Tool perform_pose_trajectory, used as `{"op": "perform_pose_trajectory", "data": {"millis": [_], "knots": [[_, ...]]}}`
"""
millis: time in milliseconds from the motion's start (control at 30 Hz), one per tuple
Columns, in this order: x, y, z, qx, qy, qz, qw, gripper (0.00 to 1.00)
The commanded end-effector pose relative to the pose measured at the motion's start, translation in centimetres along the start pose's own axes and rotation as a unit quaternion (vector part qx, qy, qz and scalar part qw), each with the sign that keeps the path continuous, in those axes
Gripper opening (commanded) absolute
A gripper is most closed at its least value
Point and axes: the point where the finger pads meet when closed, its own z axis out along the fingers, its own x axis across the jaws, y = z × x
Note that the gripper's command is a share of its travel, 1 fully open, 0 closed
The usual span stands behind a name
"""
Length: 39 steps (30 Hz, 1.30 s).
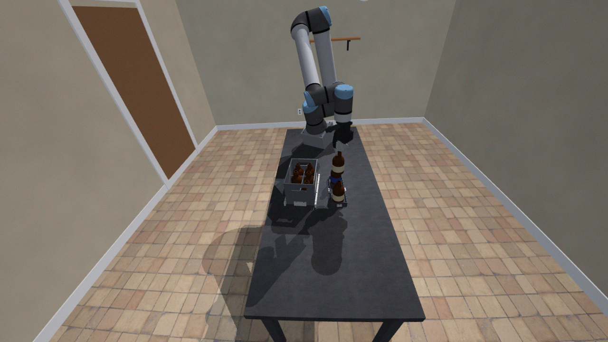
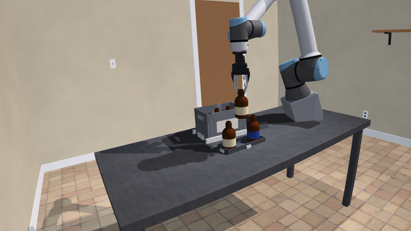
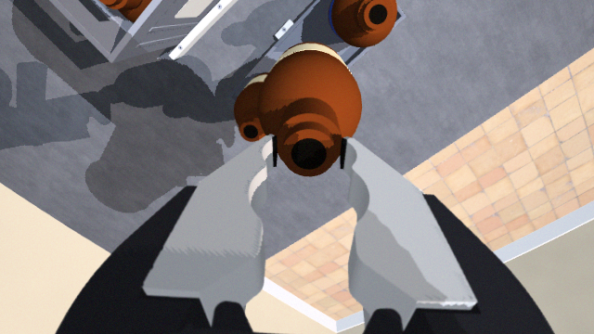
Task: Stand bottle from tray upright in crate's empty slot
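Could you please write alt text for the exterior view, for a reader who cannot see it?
A robot arm's gripper holds a cream-labelled brown bottle by the neck, upright in the air above a tray. Two bottles remain on the tray, one cream-labelled and one blue-labelled, with a grey crate just behind it on the dark table.

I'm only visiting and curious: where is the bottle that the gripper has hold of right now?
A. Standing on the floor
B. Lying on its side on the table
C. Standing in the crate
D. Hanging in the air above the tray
D: the gripper pinches the neck of a cream-labelled bottle, which hangs upright, clear of the tray and the two bottles in it, beside the crate.
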Motion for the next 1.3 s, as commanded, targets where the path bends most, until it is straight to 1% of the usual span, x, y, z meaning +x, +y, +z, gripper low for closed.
{"op": "perform_pose_trajectory", "data": {"millis": [0,900,1267], "knots": [[-0.05,0.05,-0.09,-0.001,-0.001,0.0,1.0,0.0],[-0.05,0.05,-0.11,-0.001,-0.001,0.0,1.0,0.0],[-0.04,0.05,-0.72,-0.001,-0.001,0.0,1.0,0.0]]}}
